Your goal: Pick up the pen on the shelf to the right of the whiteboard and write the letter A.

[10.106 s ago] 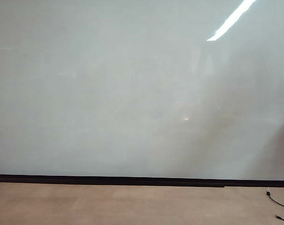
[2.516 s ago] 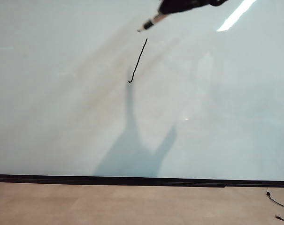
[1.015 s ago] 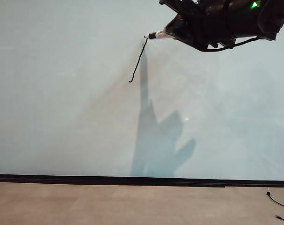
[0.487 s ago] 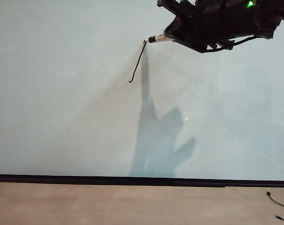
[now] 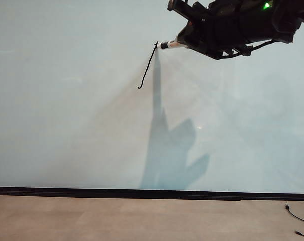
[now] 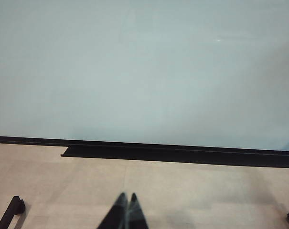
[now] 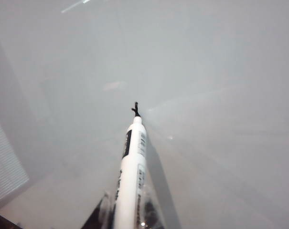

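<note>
The whiteboard [image 5: 66,125] fills most of the exterior view, pale and glossy. One slanted black stroke [image 5: 147,65] of the letter A is on it, high and near the middle. My right gripper [image 5: 186,40] reaches in from the upper right, shut on the pen [image 5: 170,44]. The pen's black tip touches the top end of that stroke. In the right wrist view the white pen [image 7: 133,167] juts out of the right gripper [image 7: 127,212] to a small black mark on the whiteboard [image 7: 220,71]. My left gripper [image 6: 127,198] hangs shut and empty over the tan floor, facing the whiteboard [image 6: 144,71].
A black strip [image 5: 141,193] runs along the board's lower edge, with tan floor [image 5: 141,221] below it. A thin black cable [image 5: 297,218] lies at the lower right. In the left wrist view a black ledge [image 6: 158,153] lies under the board. The arm's shadow [image 5: 169,155] falls on the board.
The board was blank ten seconds ago and now carries the stroke. Over the last second the pen tip has dropped slightly onto the stroke's top end. The left gripper has kept still.
</note>
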Robot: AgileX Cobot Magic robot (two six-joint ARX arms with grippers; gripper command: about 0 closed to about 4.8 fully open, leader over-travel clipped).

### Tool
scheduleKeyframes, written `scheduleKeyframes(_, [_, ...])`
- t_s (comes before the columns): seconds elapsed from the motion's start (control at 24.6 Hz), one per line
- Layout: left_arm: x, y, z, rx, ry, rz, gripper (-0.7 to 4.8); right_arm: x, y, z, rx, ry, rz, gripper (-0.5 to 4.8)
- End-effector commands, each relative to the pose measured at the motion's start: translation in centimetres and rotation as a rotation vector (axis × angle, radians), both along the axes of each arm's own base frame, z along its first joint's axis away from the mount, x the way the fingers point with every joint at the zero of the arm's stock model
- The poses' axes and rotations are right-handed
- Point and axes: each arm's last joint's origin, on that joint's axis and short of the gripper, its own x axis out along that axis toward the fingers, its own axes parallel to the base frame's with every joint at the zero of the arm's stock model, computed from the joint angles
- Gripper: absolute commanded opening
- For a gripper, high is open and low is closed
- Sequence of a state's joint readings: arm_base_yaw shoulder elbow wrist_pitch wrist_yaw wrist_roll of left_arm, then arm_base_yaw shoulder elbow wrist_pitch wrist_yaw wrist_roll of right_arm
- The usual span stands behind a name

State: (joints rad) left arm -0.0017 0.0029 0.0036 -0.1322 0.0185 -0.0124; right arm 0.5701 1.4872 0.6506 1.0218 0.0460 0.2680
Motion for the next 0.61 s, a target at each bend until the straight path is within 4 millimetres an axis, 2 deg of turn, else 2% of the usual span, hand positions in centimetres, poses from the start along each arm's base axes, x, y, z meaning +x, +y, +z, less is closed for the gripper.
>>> scheduleKeyframes(0.04, [0.0,0.0,0.2,0.004,-0.009,-0.005,-0.04,0.0,-0.2,0.0,0.008,0.004,-0.040,-0.06])
scheduleKeyframes(0.61, [0.0,0.0,0.2,0.004,-0.009,-0.005,-0.04,-0.3,-0.4,-1.0,0.002,0.053,-0.053,-0.06])
